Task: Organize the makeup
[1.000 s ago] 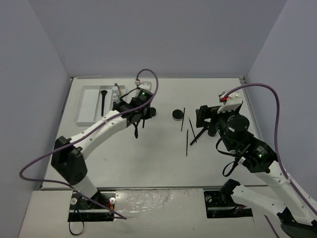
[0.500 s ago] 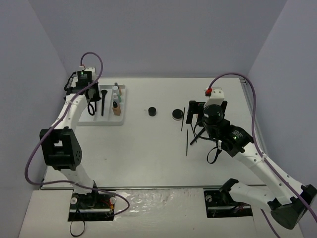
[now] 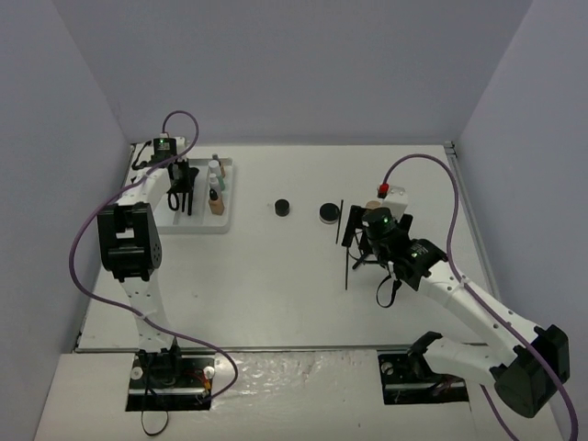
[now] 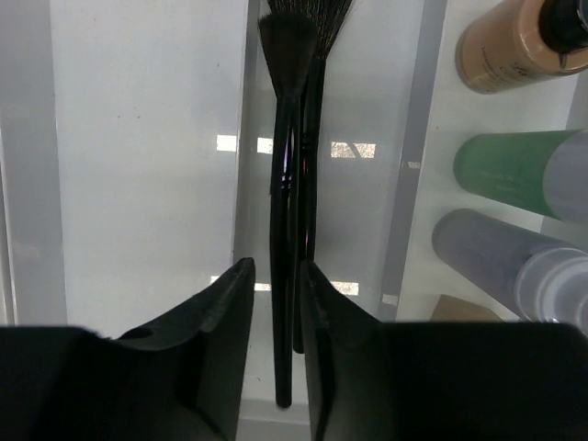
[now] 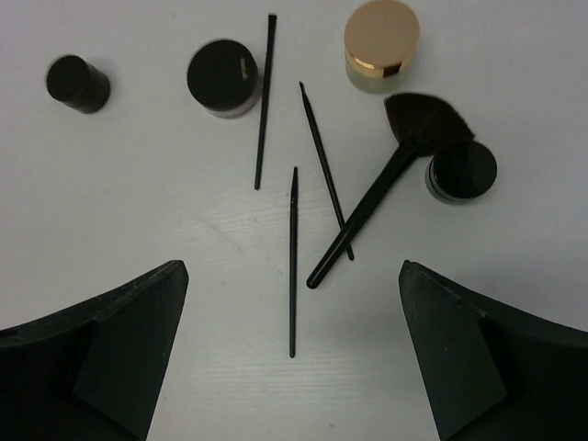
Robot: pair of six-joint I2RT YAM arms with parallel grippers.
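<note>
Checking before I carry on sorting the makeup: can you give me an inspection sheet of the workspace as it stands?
Surface: white table, white tray at its far left.
Job's things: two brushes in the tray's middle compartment, tan, green and lilac bottles in the next; on the table three pencils, fan brush, three black jars, gold-lidded pot.
Clutter: nothing seen.
Grippers: left gripper narrowly open astride a brush handle; right gripper wide open above the pencils.
Cables: purple cables, one looping off each arm.
Surroundings: plain walls on three sides.
</note>
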